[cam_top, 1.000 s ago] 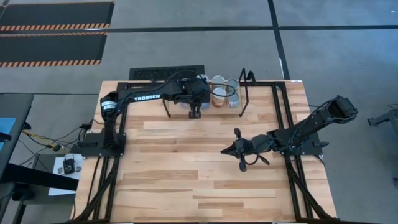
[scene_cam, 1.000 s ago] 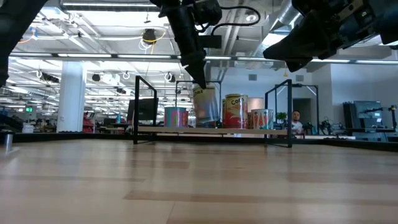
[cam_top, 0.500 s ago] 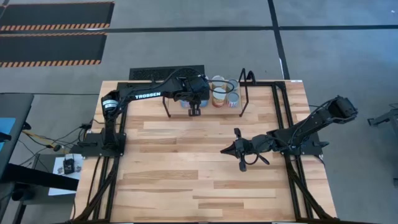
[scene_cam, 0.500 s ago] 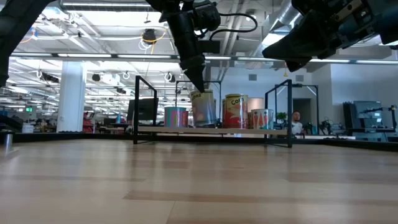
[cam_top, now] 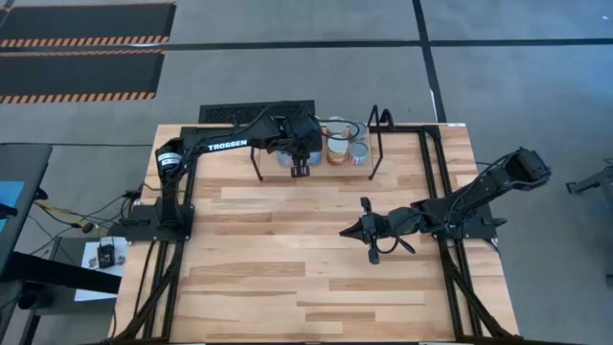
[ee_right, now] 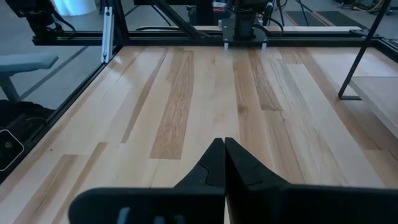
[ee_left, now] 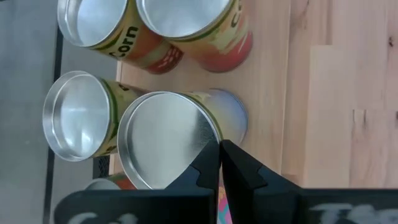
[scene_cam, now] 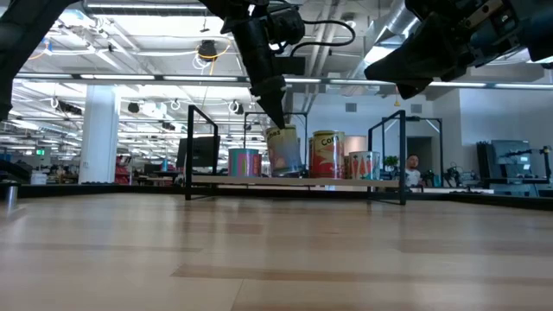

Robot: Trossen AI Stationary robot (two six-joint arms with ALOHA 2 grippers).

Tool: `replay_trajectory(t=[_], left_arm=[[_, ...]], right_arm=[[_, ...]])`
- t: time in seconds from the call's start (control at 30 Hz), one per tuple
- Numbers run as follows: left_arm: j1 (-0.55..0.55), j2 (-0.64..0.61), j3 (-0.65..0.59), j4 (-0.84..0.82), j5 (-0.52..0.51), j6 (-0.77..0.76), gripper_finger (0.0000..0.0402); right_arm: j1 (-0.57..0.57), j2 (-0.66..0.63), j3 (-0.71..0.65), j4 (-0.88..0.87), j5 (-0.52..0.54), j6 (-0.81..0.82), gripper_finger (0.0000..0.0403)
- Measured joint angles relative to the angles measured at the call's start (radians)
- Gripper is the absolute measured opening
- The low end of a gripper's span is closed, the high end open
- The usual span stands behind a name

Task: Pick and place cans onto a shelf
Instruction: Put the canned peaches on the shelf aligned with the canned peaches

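Left claw [ee_left: 219, 163]: pressed together, empty, down at the top of the can [ee_left: 171, 137] directly beneath it on the shelf [scene_cam: 294, 181]; placement appears complete. Right claw [ee_right: 224, 163]: pressed together, idle over the surface [cam_top: 287, 259].

Your overhead view is evenly lit and soft, with only faint shadows beneath the two dark arms on the pale striped wooden tabletop [cam_top: 287, 249]. From table height you look into bright ceiling strip lights [scene_cam: 147, 10], so the arms read as near-black silhouettes and the near wood blurs into a smooth, glossy band. At the left wrist, the silvery round can tops [ee_left: 165, 140] catch broad white glare, and the dark fingers [ee_left: 239, 171] close to the lens are soft. At the right wrist, daylight sheen washes the far boards.
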Motion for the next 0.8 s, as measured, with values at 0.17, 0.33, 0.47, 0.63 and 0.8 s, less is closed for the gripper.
replay_trajectory(t=[0.17,0.33,0.47,0.63,0.8], left_arm=[[-0.001,0.000,0.000,0.004,-0.002,0.000,0.0004],[0.000,0.000,0.000,0.026,-0.002,-0.002,0.0017],[0.000,0.000,0.000,0.027,-0.002,-0.002,0.0026],[0.000,0.000,0.000,0.031,-0.002,-0.001,0.0030],[0.000,0.000,0.000,0.031,-0.002,0.000,0.0030]], right_arm=[[0.000,0.000,0.000,0.001,0.000,0.000,0.0010],[0.000,0.000,0.000,0.001,0.000,0.000,0.0009],[0.000,0.000,0.000,0.001,0.000,0.000,0.0010],[0.000,0.000,0.000,0.001,0.000,0.000,0.0009],[0.000,0.000,0.000,0.001,0.000,0.000,0.0010]])
